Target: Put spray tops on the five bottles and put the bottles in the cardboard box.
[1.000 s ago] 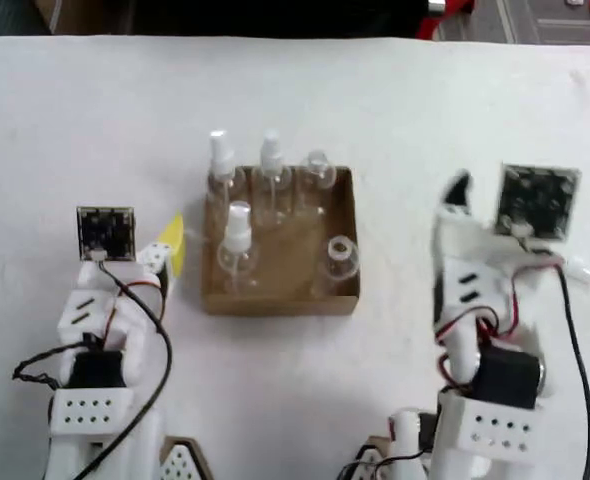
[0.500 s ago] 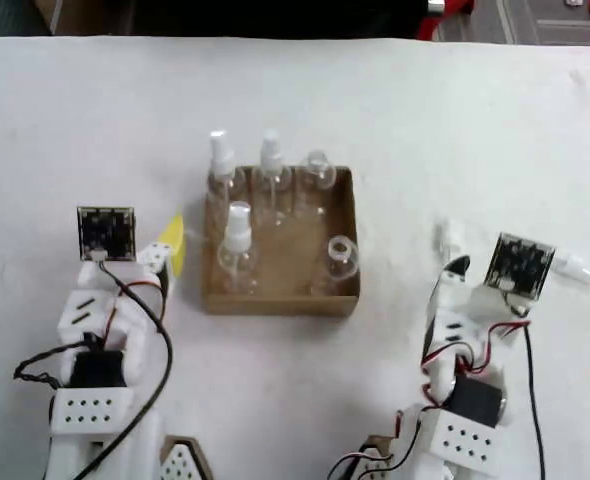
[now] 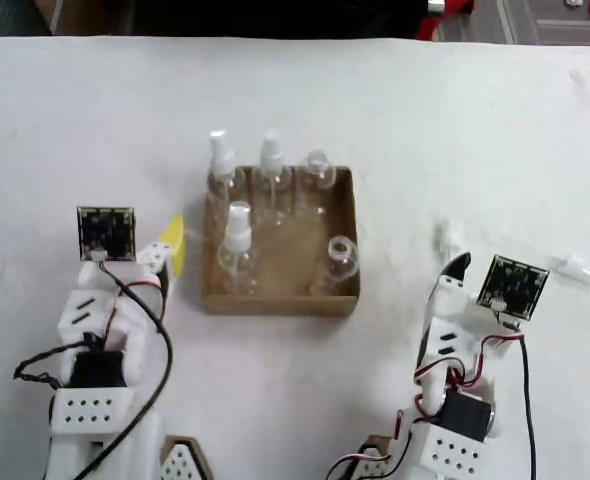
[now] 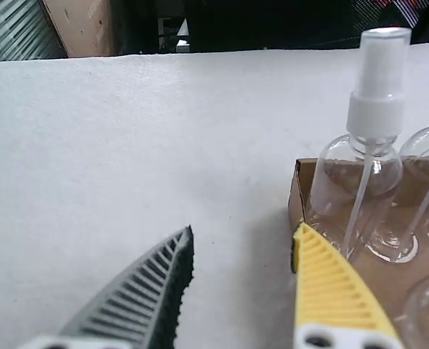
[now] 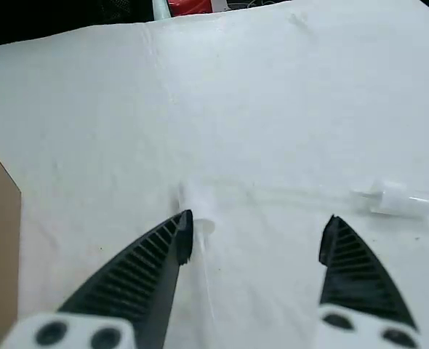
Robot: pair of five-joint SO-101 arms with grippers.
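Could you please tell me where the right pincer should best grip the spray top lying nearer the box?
Take the spray top by its thick white head, and come down from above. It lies flat on the table, so the open right pincer could probably set one finger on each side of the head.

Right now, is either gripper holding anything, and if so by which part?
Nothing is held. The left gripper is open beside the cardboard box; the right gripper is open near two loose spray tops on the table.
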